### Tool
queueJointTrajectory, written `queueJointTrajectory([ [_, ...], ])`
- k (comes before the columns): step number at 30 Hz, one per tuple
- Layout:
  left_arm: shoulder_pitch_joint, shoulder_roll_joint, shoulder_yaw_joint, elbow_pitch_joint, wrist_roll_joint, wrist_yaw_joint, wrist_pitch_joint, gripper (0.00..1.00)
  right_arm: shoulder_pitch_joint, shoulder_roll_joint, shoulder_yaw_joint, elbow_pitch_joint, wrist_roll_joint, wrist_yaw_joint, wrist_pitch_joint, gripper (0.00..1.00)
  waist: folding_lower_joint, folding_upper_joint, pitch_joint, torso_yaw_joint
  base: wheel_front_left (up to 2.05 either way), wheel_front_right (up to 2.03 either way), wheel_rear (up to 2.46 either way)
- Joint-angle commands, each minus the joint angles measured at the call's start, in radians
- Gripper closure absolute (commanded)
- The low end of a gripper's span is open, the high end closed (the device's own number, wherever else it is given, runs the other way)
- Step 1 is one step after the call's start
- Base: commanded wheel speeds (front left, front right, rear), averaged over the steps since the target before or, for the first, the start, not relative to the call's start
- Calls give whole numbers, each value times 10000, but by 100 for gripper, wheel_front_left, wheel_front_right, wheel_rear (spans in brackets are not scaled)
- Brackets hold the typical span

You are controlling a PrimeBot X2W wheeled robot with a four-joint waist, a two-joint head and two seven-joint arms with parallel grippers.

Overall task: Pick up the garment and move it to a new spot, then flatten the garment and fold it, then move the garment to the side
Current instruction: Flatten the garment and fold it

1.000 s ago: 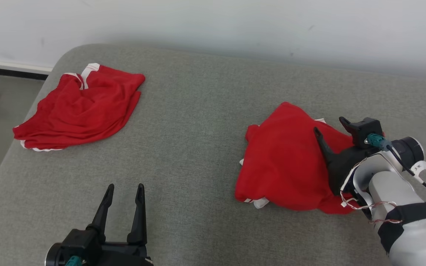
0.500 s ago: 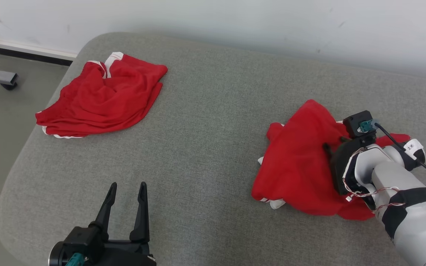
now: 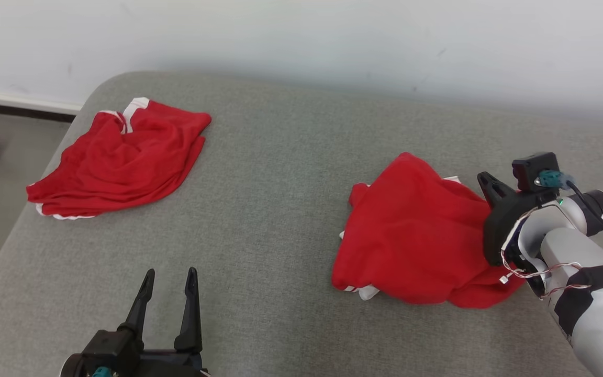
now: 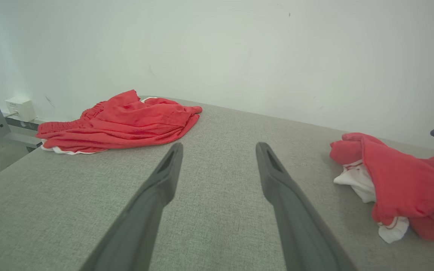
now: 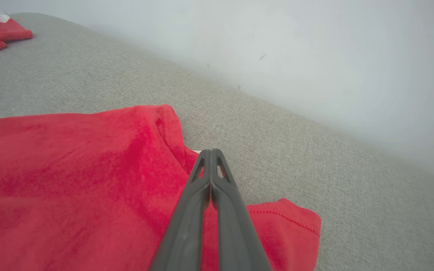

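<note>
Since the right gripper (image 5: 211, 152) has its fingers pressed tight together but empty, just above the garment (image 3: 411, 235), they should open and grip the cloth first; the lift should then go slowly and straight up off the grey cushion (image 3: 280, 157), so the thin pinch does not slip. Carry it toward the cushion's bare middle, well apart from the other red garment (image 3: 123, 162) at the cushion's far left corner. The left gripper (image 3: 168, 275) hovers spread wide and empty over the cushion's near edge, free to catch a hanging hem. The garment lies crumpled on the cushion's right half. Its long axis runs roughly from left to right, with a peaked corner pointing at the far edge.
</note>
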Motion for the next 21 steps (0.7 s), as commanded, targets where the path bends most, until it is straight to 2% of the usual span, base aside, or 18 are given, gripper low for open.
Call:
queueJointTrajectory([
  [1,125,-12,62,-6,37,-42,-34,0,200,-59,-48,-41,264,-25,-393,100,1,0,-297,-288,0,0,0],
  [5,259,-10,94,-26,116,-57,-34,0,347,-108,-146,-145,546,-25,-1104,100,1,0,-450,-435,0,0,0],
  [6,284,-10,109,-32,137,-52,-34,0,404,-124,-186,-208,620,-25,-1340,85,1,0,-501,-474,0,0,0],
  [7,303,-7,142,-52,158,-50,-34,0,487,-147,-238,-296,676,-25,-1574,37,1,0,-558,-517,0,0,0],
  [8,332,-7,188,-89,186,-47,-34,0,583,-161,-331,-377,771,-25,-1730,0,1,0,-605,-567,0,0,0],
  [12,530,-7,401,-232,314,-33,-34,0,1039,-295,-883,-956,860,-25,-2019,0,1,0,-730,-824,0,0,0],
  [16,660,-9,582,-381,513,-18,-33,0,1966,-523,-2133,-2458,377,-25,-2020,0,1,0,-755,-1149,0,0,0],
  [21,650,-9,813,-509,662,-66,-34,0,3647,-425,-3910,-4452,-561,-25,-2025,0,1,0,-793,-1541,0,0,0],
])
